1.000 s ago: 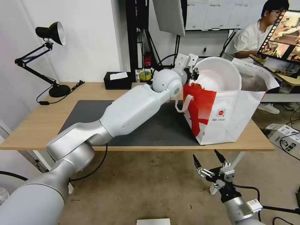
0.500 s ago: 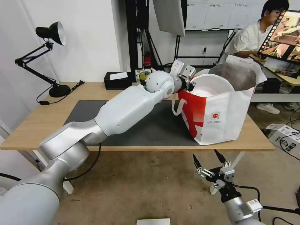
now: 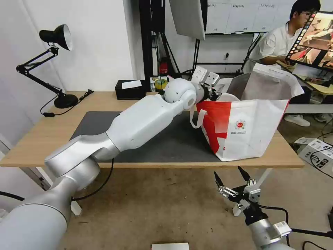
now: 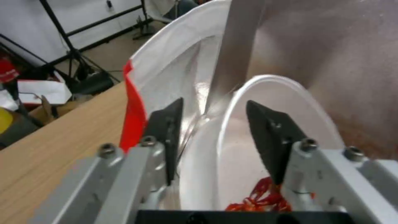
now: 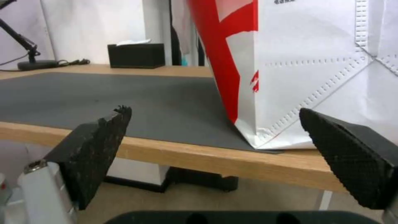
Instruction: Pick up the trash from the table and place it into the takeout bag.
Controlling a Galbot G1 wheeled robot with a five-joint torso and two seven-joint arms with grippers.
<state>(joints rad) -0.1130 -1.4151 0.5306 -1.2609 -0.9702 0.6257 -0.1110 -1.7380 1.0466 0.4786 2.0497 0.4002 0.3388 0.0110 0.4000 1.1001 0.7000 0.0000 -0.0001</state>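
Placement is the step you are in: your left gripper (image 4: 215,137), at upper centre of the head view, has its fingers apart on either side of the white bowl's (image 4: 253,130) rim, touching or not I cannot tell, with the bowl low inside the takeout bag (image 3: 249,128) on the table (image 3: 45,139). Next, I judge, you need a clean lift out past the foil wall. Your right gripper (image 3: 233,180) hangs spread at lower right. Bag print: a round red logo (image 3: 240,124), lettering unreadable.
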